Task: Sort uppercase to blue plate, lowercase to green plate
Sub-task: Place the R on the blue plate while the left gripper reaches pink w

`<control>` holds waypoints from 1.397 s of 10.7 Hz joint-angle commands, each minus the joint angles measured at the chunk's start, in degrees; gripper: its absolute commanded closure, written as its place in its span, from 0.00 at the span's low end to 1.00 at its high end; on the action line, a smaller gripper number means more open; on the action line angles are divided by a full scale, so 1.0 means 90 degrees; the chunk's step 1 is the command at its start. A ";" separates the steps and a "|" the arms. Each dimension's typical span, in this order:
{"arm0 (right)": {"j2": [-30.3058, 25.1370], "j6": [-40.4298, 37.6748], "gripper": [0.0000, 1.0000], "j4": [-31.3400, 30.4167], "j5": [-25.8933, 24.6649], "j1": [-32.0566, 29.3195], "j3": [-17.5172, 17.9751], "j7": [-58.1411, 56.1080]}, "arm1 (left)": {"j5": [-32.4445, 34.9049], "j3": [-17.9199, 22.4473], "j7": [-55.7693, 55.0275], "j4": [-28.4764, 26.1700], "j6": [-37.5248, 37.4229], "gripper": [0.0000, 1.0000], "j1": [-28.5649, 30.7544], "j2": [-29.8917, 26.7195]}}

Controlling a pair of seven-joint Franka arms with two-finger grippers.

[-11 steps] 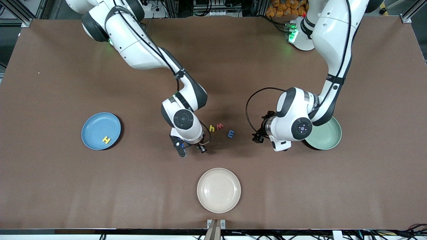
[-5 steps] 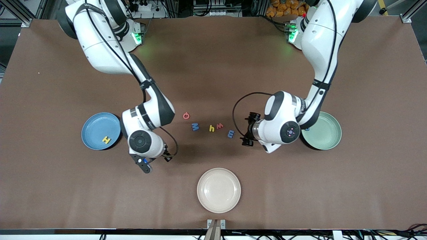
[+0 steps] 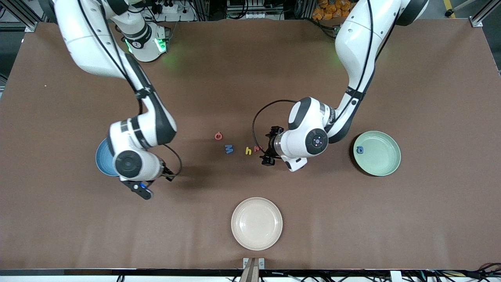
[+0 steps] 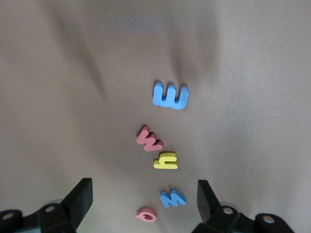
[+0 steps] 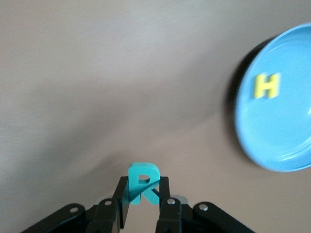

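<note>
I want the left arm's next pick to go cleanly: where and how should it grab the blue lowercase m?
Probably straight down from above. The blue m lies flat on the table, apart from the red w. The open left tool could pinch its two outer edges.

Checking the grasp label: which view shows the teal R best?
Right wrist view: the teal R stands pinched between the right gripper fingers, face readable, with the blue plate close by. In the front view the right arm's wrist hides it. The left wrist view shows only loose letters on the table, not the R.
</note>
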 commanded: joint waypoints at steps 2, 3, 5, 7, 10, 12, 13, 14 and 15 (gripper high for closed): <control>-0.0871 0.0275 1.00 -0.1215 -0.0098 -0.0756 0.0091 -0.1220 | -0.0294 0.0059 0.0270 -0.0015 0.0128 0.05 -0.0079 0.0298; -0.0871 0.0276 1.00 -0.1264 -0.0118 -0.0903 0.0091 -0.1523 | -0.0295 0.0059 0.0281 -0.0015 0.0167 0.05 -0.0089 0.0376; -0.0871 0.0256 1.00 -0.1478 -0.0118 -0.1429 0.0111 -0.2332 | -0.0304 0.0059 0.0252 -0.0015 0.0284 0.06 -0.0186 0.0377; -0.0900 0.0237 0.96 -0.1840 -0.0050 -0.1850 0.0121 -0.3047 | -0.0460 0.0059 0.0184 -0.0005 0.0595 0.06 -0.0254 0.0494; -0.0832 0.0227 0.00 -0.1851 -0.0040 -0.1862 0.0130 -0.3108 | -0.0461 0.0069 0.0213 -0.0015 0.1113 0.09 -0.0245 0.0582; -0.0793 0.0285 0.00 -0.1802 -0.0030 -0.1842 0.0150 -0.3108 | -0.0461 0.0069 0.0222 -0.0005 0.1261 0.09 -0.0235 0.0582; -0.0793 0.0285 0.00 -0.1792 -0.0020 -0.1832 0.0150 -0.3108 | -0.0470 0.0069 0.0232 -0.0015 0.1261 0.09 -0.0254 0.0592; -0.0783 0.0295 0.00 -0.1792 -0.0020 -0.1784 0.0150 -0.3099 | -0.0470 0.0049 0.0252 -0.0063 0.1261 0.09 -0.0264 0.0592; -0.0783 0.0324 0.00 -0.1783 -0.0010 -0.1745 0.0150 -0.3079 | -0.0470 0.0010 0.0271 -0.0151 0.1193 0.09 -0.0293 0.0573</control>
